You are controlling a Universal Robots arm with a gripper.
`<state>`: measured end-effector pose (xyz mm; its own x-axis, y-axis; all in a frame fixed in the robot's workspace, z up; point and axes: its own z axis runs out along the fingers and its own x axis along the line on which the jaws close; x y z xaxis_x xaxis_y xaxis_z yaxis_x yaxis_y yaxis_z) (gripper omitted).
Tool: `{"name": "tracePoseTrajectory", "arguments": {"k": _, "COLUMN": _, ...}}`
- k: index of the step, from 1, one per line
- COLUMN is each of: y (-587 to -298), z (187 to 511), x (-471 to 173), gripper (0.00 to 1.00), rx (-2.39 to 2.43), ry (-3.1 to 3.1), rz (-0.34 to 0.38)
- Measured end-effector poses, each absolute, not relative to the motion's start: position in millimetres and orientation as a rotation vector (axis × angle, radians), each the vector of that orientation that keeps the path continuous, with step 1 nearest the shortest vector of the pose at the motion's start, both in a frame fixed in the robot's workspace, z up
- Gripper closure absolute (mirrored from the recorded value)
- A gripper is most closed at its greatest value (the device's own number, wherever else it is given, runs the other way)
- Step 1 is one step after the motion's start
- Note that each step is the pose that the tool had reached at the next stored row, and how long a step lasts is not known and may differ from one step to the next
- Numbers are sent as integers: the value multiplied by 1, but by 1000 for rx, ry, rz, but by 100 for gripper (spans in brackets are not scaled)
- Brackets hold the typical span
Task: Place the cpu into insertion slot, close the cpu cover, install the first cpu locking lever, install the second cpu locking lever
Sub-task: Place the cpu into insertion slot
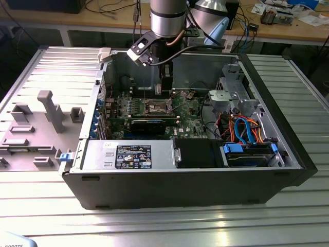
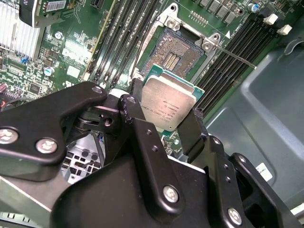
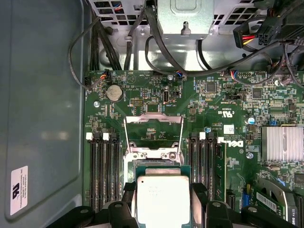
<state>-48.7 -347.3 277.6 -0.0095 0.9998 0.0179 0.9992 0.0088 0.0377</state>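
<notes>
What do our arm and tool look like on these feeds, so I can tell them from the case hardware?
The arm is a smooth silver-grey cylinder; a black cable loops off its wrist, beside a small black box with a pale face. The tool is matte black: flat angular linkage bars joined by silver screw heads, ending in narrow black fingers.

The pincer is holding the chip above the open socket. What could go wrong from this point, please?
The chip, held in the pincer, is not yet lined up over the open socket; lowered askew, it might bend the bare contacts. The pincer grips only the chip's edges, so it may slip. The opened cover and thin lever stand close by; the pincer could catch them.
</notes>
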Motion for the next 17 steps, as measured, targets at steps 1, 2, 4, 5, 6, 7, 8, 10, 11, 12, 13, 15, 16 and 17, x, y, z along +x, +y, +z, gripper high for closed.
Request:
{"name": "tracePoseTrajectory", "arguments": {"k": 1, "y": -347, "z": 278, "x": -49, "gripper": 46, "rx": 2201, "ry": 2221, "rz": 62}}
{"name": "tracePoseTrajectory", "arguments": {"k": 2, "y": -347, "z": 278, "x": -49, "gripper": 46, "rx": 2201, "ry": 2221, "rz": 62}}
{"name": "tracePoseTrajectory", "arguments": {"k": 4, "y": -347, "z": 278, "x": -49, "gripper": 46, "rx": 2201, "ry": 2221, "rz": 62}}
{"name": "tracePoseTrajectory", "arguments": {"k": 5, "y": -347, "z": 278, "x": -49, "gripper": 46, "rx": 2201, "ry": 2221, "rz": 62}}
{"name": "tracePoseTrajectory", "arguments": {"k": 6, "y": -347, "z": 278, "x": -49, "gripper": 46, "rx": 2201, "ry": 2222, "rz": 62}}
{"name": "tracePoseTrajectory", "arguments": {"k": 7, "y": -347, "z": 278, "x": -49, "gripper": 46, "rx": 2201, "ry": 2222, "rz": 62}}
{"name": "tracePoseTrajectory", "arguments": {"k": 8, "y": -347, "z": 277, "x": -49, "gripper": 46, "rx": 2201, "ry": 2222, "rz": 63}}
{"name": "tracePoseTrajectory", "arguments": {"k": 10, "y": -347, "z": 275, "x": -51, "gripper": 46, "rx": 2201, "ry": 2222, "rz": 62}}
{"name": "tracePoseTrajectory", "arguments": {"k": 11, "y": -347, "z": 273, "x": -52, "gripper": 46, "rx": 2201, "ry": 2222, "rz": 62}}
{"name": "tracePoseTrajectory", "arguments": {"k": 12, "y": -347, "z": 270, "x": -53, "gripper": 46, "rx": 2201, "ry": 2221, "rz": 62}}
{"name": "tracePoseTrajectory", "arguments": {"k": 13, "y": -347, "z": 268, "x": -53, "gripper": 46, "rx": 2201, "ry": 2222, "rz": 62}}
{"name": "tracePoseTrajectory", "arguments": {"k": 15, "y": -347, "z": 264, "x": -54, "gripper": 46, "rx": 2201, "ry": 2221, "rz": 62}}
{"name": "tracePoseTrajectory", "arguments": {"k": 16, "y": -347, "z": 262, "x": -54, "gripper": 46, "rx": 2201, "ry": 2222, "rz": 62}}
{"name": "tracePoseTrajectory", "arguments": {"k": 17, "y": -347, "z": 260, "x": -54, "gripper": 46, "rx": 2201, "ry": 2222, "rz": 62}}
